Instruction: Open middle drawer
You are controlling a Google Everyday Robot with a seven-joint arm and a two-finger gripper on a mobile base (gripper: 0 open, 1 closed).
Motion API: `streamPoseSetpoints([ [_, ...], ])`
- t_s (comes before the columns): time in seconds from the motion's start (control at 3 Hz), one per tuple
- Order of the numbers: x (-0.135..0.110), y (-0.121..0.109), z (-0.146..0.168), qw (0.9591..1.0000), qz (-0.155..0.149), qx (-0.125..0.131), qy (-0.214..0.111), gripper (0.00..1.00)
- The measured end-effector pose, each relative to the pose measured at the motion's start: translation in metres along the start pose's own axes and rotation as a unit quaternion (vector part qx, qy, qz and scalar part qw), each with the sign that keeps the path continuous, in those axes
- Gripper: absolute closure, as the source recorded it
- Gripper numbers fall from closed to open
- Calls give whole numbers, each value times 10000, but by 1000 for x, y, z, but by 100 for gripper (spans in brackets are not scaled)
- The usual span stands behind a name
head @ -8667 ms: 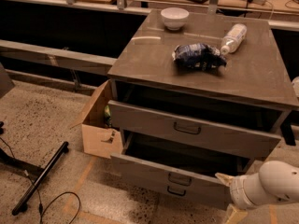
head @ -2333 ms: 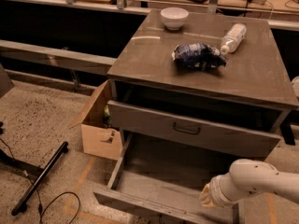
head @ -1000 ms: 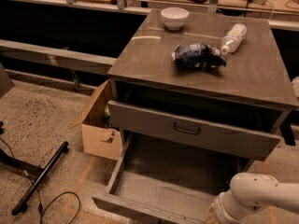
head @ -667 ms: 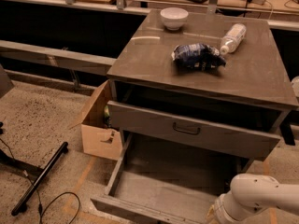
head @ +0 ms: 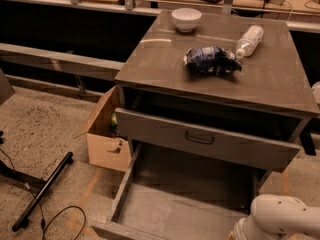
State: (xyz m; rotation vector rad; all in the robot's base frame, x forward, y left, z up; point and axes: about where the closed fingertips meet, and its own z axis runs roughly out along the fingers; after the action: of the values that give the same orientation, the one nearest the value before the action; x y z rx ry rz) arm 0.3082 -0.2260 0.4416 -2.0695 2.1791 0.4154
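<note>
The middle drawer (head: 185, 204) is pulled far out toward the camera. Its empty grey inside shows, with its left side wall (head: 125, 184). Its front and handle are cut off by the lower edge of the camera view. Above it the taller-fronted top drawer (head: 165, 134) stands slightly ajar, with its dark loop handle (head: 200, 137). My white arm (head: 285, 216) comes in at the bottom right, beside the open drawer's right front corner. The gripper lies below the picture's edge, out of view.
On the cabinet top (head: 160, 64) are a white bowl (head: 186, 19), a plastic bottle lying down (head: 249, 40) and a dark blue bag (head: 212, 60). An open cardboard box (head: 102, 144) stands left of the cabinet. A black bar (head: 42, 191) and cable (head: 65, 219) lie on the floor.
The middle drawer went from barely open to pulled far out. My arm moved down and toward the camera with it. Over the last second it pulled the drawer slightly further out.
</note>
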Motion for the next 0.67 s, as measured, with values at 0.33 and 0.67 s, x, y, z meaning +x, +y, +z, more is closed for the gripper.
streamPoseSetpoints([
  [0.33, -3, 1, -35, 9990, 79, 425, -89, 100],
  [0.67, -3, -17, -85, 9937, 210, 1080, -212, 100],
])
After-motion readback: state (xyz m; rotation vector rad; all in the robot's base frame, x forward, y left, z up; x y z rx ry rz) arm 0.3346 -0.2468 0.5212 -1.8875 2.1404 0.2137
